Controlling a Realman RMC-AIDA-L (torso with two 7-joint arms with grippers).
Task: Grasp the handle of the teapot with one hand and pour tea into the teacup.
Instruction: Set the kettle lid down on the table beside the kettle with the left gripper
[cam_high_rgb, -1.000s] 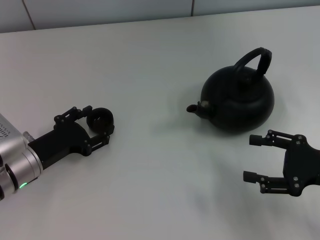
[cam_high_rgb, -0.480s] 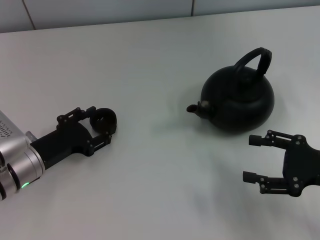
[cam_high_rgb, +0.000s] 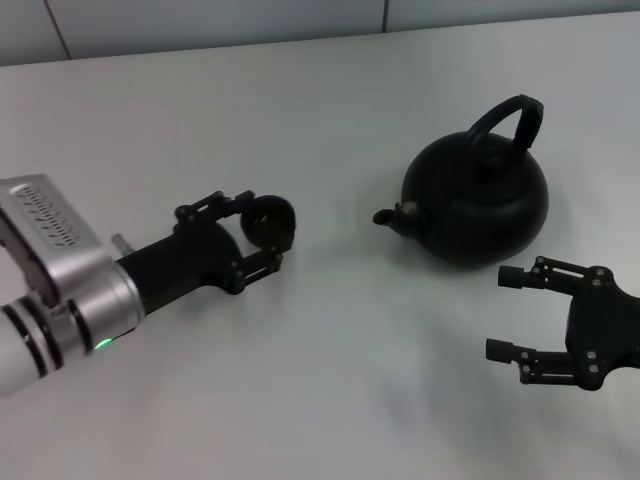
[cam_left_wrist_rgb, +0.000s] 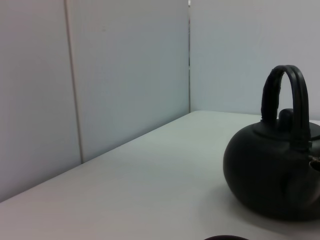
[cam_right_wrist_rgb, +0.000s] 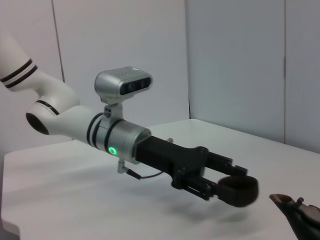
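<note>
The left gripper (cam_high_rgb: 262, 235) has carried the teacup (cam_high_rgb: 270, 222) a good way across the bench (cam_high_rgb: 300, 110) since a moment ago: it sat far out on the left then, and now it is well toward the middle, much nearer the teapot (cam_high_rgb: 477, 200), though a clear stretch of bench still lies between the cup and the stubby spout (cam_high_rgb: 386, 216). More of the silver forearm has come into sight behind it, with its green light showing low on the cuff. The arm reaches in from the left at a shallow angle, nearly level, and its jaws are pinched on the cup from either side, holding it just off the surface; from the right wrist view the cup (cam_right_wrist_rgb: 238, 190) hangs at the tip of the outstretched gripper (cam_right_wrist_rgb: 227, 186) with its shadow on the bench beneath. The teapot has not budged, standing upright on the right half of the bench with the handle (cam_high_rgb: 510, 118) arching over its lid and the spout turned toward the oncoming cup; in the left wrist view it (cam_left_wrist_rgb: 274, 177) looms at the side, handle (cam_left_wrist_rgb: 286, 102) up. The right gripper (cam_high_rgb: 512, 317) sits where it was, near the pot's front side, apart from it, with its jaws spread wide and nothing in them.
</note>
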